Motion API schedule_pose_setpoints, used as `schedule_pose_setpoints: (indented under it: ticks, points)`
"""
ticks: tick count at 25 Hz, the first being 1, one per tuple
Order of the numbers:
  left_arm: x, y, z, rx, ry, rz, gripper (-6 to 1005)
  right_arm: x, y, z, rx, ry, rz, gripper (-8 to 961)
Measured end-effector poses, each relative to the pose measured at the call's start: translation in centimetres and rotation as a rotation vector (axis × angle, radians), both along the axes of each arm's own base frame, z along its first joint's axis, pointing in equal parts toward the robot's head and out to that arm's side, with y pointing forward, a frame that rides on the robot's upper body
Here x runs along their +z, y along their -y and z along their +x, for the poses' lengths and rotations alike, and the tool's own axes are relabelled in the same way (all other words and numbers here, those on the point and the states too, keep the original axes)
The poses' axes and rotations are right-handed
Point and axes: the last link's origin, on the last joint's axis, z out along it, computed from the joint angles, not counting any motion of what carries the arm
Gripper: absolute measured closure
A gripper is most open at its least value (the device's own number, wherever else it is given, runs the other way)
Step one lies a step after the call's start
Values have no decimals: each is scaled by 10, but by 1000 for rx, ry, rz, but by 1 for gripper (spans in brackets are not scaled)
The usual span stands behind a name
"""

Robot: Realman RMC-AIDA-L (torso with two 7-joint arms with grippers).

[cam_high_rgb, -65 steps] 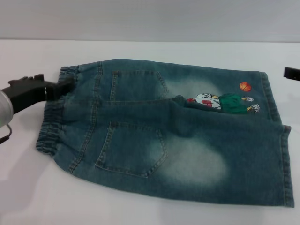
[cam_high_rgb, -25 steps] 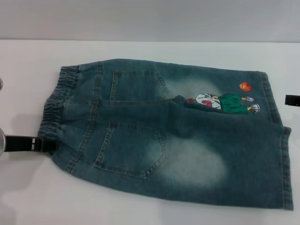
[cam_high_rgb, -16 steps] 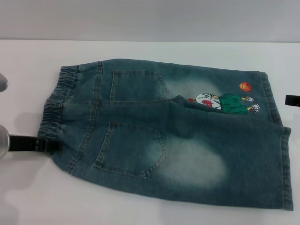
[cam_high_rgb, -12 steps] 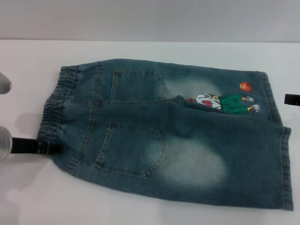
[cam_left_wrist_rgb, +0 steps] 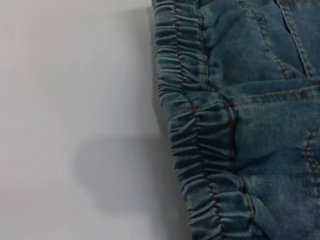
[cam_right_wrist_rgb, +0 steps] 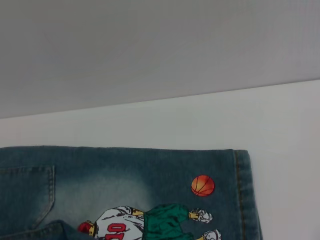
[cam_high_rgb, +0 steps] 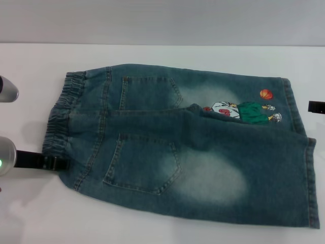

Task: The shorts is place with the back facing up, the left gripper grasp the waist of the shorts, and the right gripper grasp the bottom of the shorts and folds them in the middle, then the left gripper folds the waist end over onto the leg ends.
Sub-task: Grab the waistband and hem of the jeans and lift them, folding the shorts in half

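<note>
The blue denim shorts lie flat, back pockets up, on the white table. The waist is at the left and the bottom of the shorts at the right, beside the cartoon print. My left gripper reaches in from the left edge and its black tip meets the near corner of the waist. The left wrist view shows the gathered waist close up. Only a black bit of my right gripper shows, just off the far hem. The right wrist view shows the print and the hem.
A silver rounded part of the left arm juts in at the left edge, above the gripper. The table's far edge meets a grey wall behind the shorts. White tabletop lies all round the shorts.
My left gripper has left the far corner of the waist, come to its near corner and crept a little rightward against it. The right gripper has hardly moved.
</note>
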Motion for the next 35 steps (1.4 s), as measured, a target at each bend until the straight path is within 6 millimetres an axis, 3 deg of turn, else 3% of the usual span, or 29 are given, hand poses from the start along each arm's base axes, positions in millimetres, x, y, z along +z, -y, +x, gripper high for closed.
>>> schedule_pose_setpoints:
  ticks: [35]
  points:
    - [7, 3, 22, -48, 7, -4, 596, -10, 8, 9, -46, -1, -62, 301]
